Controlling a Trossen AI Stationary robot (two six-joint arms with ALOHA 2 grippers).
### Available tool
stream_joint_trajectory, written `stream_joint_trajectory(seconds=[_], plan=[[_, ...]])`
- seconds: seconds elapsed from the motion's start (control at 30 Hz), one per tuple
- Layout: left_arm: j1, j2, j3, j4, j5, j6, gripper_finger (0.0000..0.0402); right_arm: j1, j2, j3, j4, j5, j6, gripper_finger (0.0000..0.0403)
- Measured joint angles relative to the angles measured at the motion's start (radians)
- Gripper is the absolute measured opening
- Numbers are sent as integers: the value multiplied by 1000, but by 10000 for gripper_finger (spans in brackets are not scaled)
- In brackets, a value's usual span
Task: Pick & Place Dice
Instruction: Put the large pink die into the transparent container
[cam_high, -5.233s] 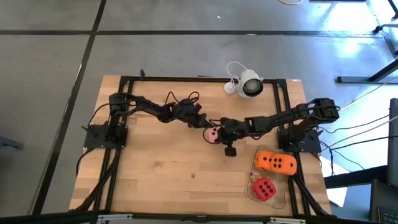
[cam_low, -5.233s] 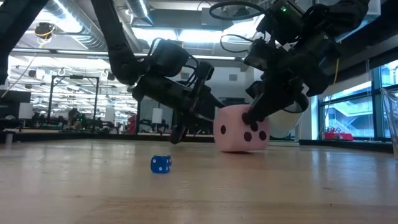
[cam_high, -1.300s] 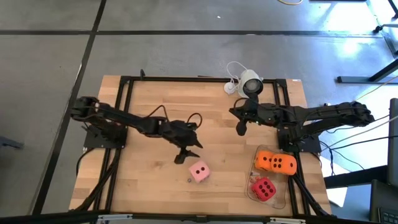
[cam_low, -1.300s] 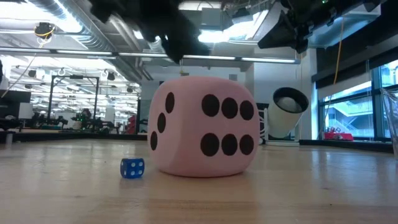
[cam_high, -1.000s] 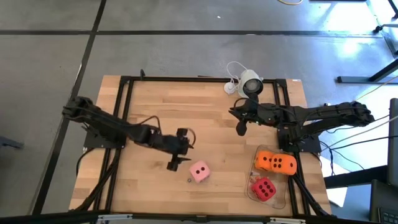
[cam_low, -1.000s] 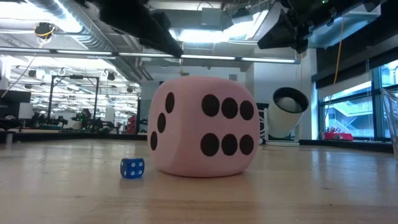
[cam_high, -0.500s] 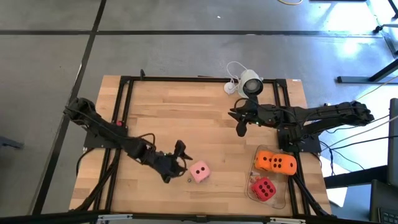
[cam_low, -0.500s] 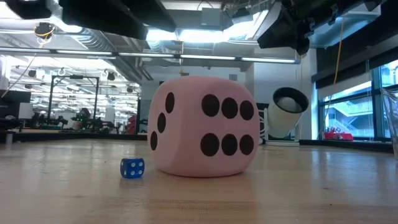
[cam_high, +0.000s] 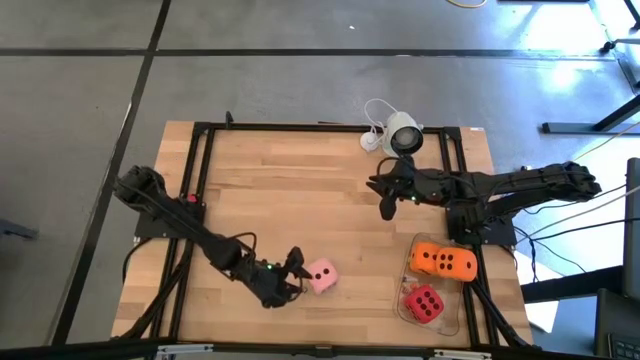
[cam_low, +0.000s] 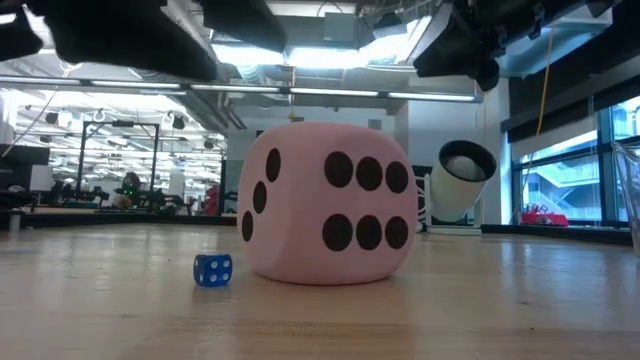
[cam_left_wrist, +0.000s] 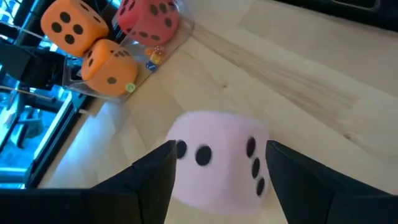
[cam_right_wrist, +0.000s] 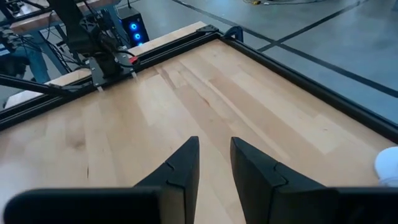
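Left wrist view: left pincer (cam_left_wrist: 221, 171) spread wide, empty, still short of pink die (cam_left_wrist: 217, 155) resting on table (cam_high: 250, 190); best lowered squarely before closing; right pincer (cam_right_wrist: 214, 163) part-open, empty, hovering near white camera (cam_high: 404, 134).

On the table (cam_high: 330, 215) the large die (cam_high: 321, 276) sits toward the near edge, a little left of centre, with a tiny die (cam_low: 212, 270) just beside it on its left in the low view. The left gripper (cam_high: 296, 266) hangs immediately left of the large die, its open fingers (cam_left_wrist: 149, 180) still short of it, while the right gripper (cam_high: 386, 206) hovers over the far right part, near the round camera (cam_high: 404, 136) at the far edge. Near the front right corner two dice (cam_high: 444, 263) lie side by side, with another die (cam_high: 424, 302) just in front of them in a clear tray (cam_high: 455, 318)
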Motion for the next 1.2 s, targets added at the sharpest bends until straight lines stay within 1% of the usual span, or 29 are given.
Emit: stream_joint_trajectory(seconds=[0.17, 0.3, 0.4, 0.47, 0.53, 0.63, 0.83, 1.0, 1.13, 1.2], plan=[[-3, 57, 90, -44, -12, 5, 238, 0, 20, 0, 1, -13, 0, 94], [1, 117, 143, -118, -13, 7, 239, 0, 45, 0, 2, -19, -2, 94], [4, 153, 146, -147, -28, -1, 243, 3, 66, 0, 4, -18, -3, 94], [4, 170, 146, -135, -54, -8, 245, 6, 83, 0, 7, -18, -3, 94], [-2, 170, 146, -124, -101, -11, 246, 8, 98, 0, 6, -18, -3, 94], [-4, 166, 148, -111, -124, -11, 245, 8, 120, 0, 7, -18, -3, 94], [-3, 165, 148, -112, -86, -21, 240, 8, 156, 0, 13, -18, -4, 94], [4, 166, 147, -110, -74, -32, 239, 8, 166, 0, 24, -18, -4, 94], [22, 189, 147, -103, -65, -43, 238, 8, 166, 0, 25, -18, -4, 94], [31, 208, 147, -96, -36, -44, 237, 8, 166, 0, 27, -17, -5, 94]])
